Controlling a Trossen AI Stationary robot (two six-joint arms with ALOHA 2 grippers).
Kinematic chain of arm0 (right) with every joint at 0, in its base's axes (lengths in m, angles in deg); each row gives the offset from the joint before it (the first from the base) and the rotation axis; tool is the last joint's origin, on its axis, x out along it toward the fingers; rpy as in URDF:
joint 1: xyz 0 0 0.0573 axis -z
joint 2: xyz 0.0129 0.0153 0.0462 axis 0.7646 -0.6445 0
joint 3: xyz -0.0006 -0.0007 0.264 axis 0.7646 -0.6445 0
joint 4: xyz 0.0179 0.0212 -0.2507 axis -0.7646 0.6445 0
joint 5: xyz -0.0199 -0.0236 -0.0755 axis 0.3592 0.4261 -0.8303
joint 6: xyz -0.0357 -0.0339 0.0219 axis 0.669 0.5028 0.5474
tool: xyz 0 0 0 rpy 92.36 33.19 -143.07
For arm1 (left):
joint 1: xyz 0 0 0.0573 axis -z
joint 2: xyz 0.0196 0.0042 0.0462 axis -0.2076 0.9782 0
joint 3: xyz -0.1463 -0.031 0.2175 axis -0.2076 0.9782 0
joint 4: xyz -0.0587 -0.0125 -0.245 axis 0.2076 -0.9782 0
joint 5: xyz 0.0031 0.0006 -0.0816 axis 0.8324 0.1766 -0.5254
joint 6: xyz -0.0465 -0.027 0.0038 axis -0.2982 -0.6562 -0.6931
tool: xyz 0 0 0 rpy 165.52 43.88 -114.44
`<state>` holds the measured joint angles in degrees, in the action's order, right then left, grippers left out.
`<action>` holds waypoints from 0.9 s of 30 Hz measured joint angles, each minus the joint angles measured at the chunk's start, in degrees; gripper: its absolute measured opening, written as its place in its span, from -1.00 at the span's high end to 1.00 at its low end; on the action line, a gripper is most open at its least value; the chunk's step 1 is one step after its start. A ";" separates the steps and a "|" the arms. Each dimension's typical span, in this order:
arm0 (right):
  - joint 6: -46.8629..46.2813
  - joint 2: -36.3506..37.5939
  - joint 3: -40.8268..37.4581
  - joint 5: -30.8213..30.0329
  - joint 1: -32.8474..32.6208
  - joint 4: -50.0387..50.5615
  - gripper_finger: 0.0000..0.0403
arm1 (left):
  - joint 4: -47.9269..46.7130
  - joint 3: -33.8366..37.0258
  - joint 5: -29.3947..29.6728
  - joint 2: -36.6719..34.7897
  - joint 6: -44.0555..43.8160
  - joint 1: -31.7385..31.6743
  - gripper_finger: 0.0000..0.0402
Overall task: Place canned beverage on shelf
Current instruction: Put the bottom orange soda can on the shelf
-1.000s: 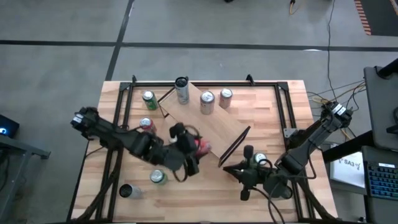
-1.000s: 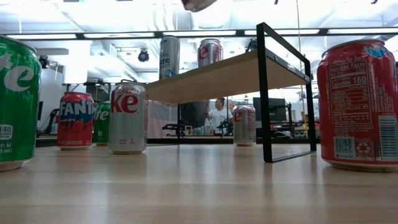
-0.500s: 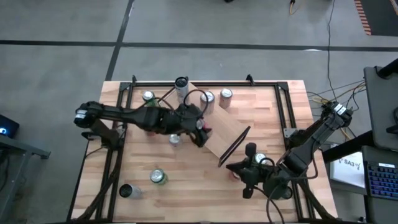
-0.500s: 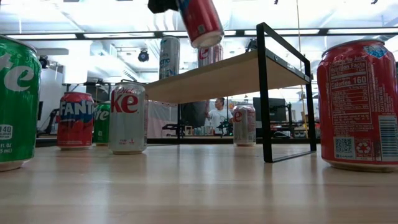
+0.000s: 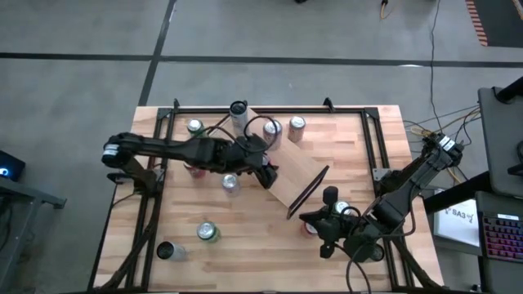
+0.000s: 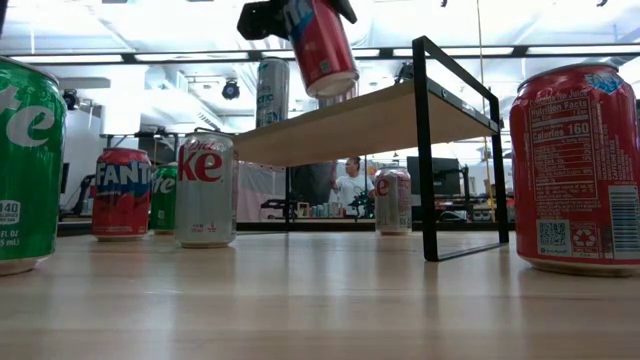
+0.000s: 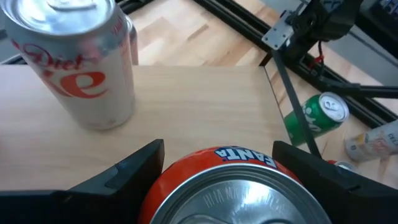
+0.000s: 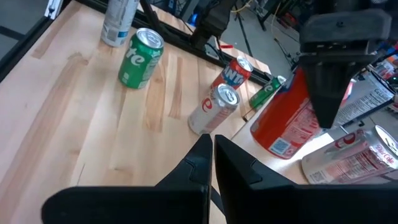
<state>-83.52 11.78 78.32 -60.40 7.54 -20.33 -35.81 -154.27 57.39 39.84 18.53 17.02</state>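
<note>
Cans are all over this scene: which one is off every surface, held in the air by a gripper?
The red Fanta can, gripped by the left gripper and tilted above the shelf. Every other can stands on the table or shelf.

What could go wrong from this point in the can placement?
The left gripper holds the red Fanta can tilted above the shelf; released like this, it may land on its edge and topple. The Diet Coke can stands close ahead on the board, so the carried can might knock it. The right gripper waits shut near the table's edge.
</note>
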 joint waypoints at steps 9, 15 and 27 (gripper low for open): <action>0.00 0.02 0.02 0.02 0.00 -0.04 0.95 | -0.20 0.02 1.64 0.44 1.18 -0.04 -0.34; 0.00 0.02 0.07 0.02 0.00 -0.08 0.95 | -2.27 0.02 3.67 0.46 2.80 0.00 -0.34; 0.02 0.02 0.07 0.02 0.00 -0.08 0.95 | -4.07 0.13 4.66 0.52 4.57 0.00 -0.34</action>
<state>-83.50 11.81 78.38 -60.39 7.54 -20.41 -39.88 -154.14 62.04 40.36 23.10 17.02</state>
